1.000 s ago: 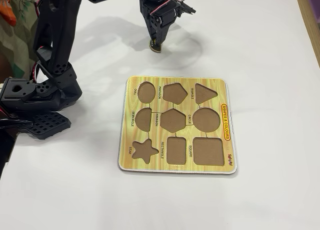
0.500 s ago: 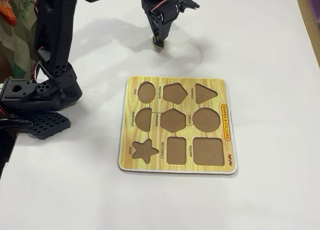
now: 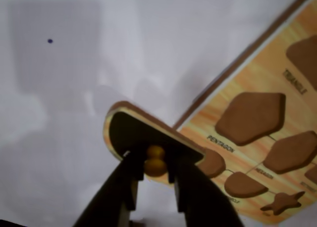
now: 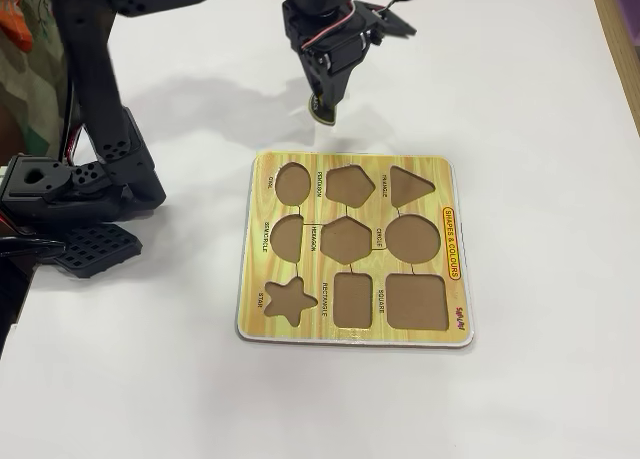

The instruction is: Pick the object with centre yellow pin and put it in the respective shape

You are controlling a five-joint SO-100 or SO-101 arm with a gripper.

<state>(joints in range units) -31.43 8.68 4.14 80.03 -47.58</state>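
Observation:
In the wrist view my gripper [image 3: 155, 163] is shut on the yellow knob [image 3: 155, 160] of the object with centre yellow pin [image 3: 131, 133], a dark semicircle piece with a pale rim. The piece hangs tilted above the white table, just off the edge of the yellow shape board [image 3: 203, 118]. The brown semicircle cutout [image 3: 245, 184] lies to the right of my fingers. In the fixed view the gripper [image 4: 322, 104] holds the piece [image 4: 321, 113] in the air beyond the far edge of the board [image 4: 345, 164]. The semicircle cutout [image 4: 287, 236] sits in the board's left column, middle row.
The board also has oval [image 4: 292, 183], pentagon [image 4: 350, 186], triangle [image 4: 409, 185], hexagon [image 4: 346, 240], circle [image 4: 413, 239], star [image 4: 289, 299], rectangle [image 4: 352, 299] and square [image 4: 416, 301] cutouts. The arm's black base [image 4: 60, 194] stands at the left edge.
The gripper has lifted the piece off the table and carried it slightly nearer the board's far edge. The board has not moved.

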